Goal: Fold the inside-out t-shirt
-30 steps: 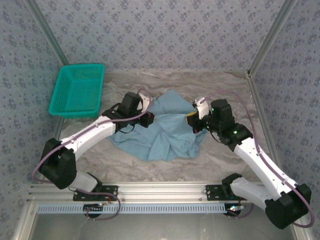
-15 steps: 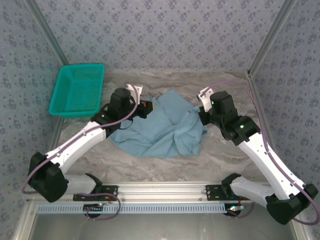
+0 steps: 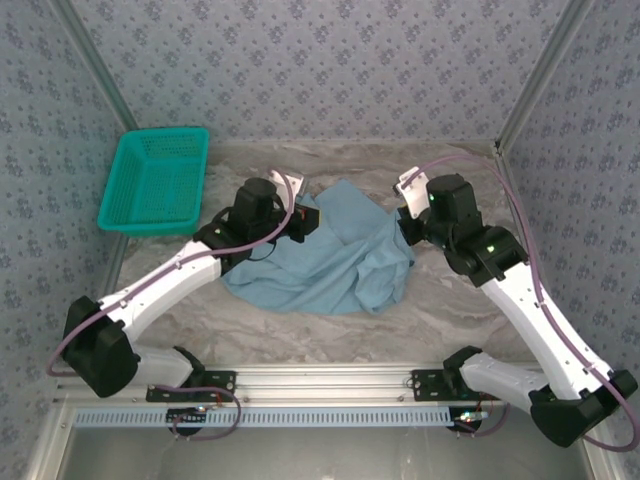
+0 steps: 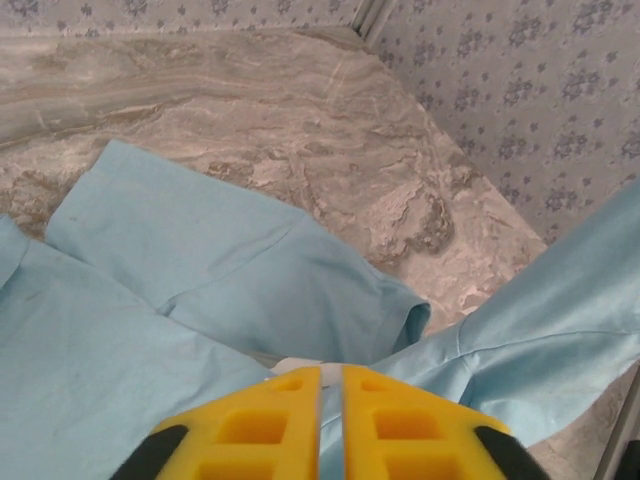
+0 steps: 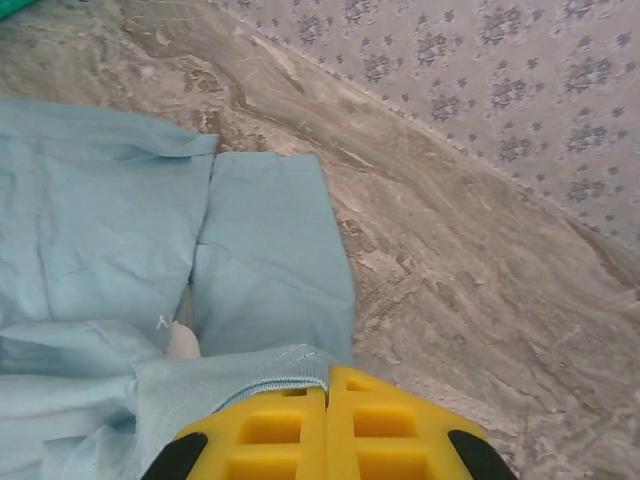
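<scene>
Since a second ago, both grippers have been carried toward the far side of the table [image 3: 455,300], and the inside-out t-shirt [image 3: 330,265] has been drawn into a tighter, crumpled heap between them, at mid-table, right of the teal basket [image 3: 160,134]. The right gripper [image 3: 405,228] is clamped fully on the shirt's right edge, and in its wrist view a stitched hem [image 5: 285,377] is pinched at the closed fingers. The left gripper [image 4: 331,385] sits over the middle of the shirt's far part. Its jaws are parted by a narrow slit, with a white tag [image 4: 296,365] just ahead. Whether cloth is gripped there cannot be told.
</scene>
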`<state>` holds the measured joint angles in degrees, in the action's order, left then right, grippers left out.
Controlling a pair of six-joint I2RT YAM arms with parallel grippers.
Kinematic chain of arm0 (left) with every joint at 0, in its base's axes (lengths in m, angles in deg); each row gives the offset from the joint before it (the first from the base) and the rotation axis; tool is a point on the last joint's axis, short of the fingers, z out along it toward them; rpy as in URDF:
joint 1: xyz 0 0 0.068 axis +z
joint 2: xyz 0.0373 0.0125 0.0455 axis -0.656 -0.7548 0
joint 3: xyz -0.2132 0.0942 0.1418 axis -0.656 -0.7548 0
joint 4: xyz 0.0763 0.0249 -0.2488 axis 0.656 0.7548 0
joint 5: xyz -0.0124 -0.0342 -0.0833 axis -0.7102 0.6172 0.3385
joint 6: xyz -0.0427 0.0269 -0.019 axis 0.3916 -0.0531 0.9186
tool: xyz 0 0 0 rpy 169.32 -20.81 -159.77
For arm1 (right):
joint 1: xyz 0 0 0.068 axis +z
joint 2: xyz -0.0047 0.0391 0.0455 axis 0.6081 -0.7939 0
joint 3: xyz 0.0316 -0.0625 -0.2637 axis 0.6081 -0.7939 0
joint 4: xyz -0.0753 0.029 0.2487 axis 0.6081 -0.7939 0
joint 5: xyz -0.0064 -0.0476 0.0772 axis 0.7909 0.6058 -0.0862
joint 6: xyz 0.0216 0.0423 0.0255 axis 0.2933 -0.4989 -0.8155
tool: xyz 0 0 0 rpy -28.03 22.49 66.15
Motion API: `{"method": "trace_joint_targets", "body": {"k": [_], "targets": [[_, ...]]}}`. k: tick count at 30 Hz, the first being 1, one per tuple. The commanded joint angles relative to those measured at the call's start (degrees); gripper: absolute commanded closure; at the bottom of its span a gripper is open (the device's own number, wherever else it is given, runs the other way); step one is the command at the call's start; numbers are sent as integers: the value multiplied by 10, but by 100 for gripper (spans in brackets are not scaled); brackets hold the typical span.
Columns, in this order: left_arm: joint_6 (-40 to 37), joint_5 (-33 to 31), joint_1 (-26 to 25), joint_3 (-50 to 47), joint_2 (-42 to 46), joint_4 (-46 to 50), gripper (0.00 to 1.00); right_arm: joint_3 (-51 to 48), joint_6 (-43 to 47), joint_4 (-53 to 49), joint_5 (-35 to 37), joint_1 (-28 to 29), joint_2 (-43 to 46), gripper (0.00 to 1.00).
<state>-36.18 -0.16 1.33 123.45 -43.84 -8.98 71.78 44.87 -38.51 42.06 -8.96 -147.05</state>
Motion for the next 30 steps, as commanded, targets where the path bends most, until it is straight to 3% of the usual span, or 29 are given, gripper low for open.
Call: {"method": "trace_joint_targets", "body": {"k": [1, 4, 7, 15, 19, 22, 25, 30], "targets": [[-32, -28, 1, -7, -4, 32, 75, 6, -30, -46, -51, -10, 17, 100], [-25, -95, 5, -12, -3, 65, 64, 10, -48, -80, -57, -15, 19, 100], [-9, -157, 19, -17, 2, 99, 59, 3, -66, -106, -55, -16, 15, 100], [4, -187, 54, -58, 33, 92, 53, -66, -236, -202, -70, -13, 2, 100], [10, -216, 76, -81, 36, 89, 49, -168, -355, -181, -120, 17, 35, 89], [13, -235, 104, -99, 35, 89, 44, -202, -388, -185, -120, 34, 42, 68], [20, -235, 146, -113, 29, 93, 41, -166, -373, -194, -80, 38, 39, 47], [29, -202, 194, -131, 6, 61, 37, -131, -321, -97, -70, 0, 8, 39]]}}
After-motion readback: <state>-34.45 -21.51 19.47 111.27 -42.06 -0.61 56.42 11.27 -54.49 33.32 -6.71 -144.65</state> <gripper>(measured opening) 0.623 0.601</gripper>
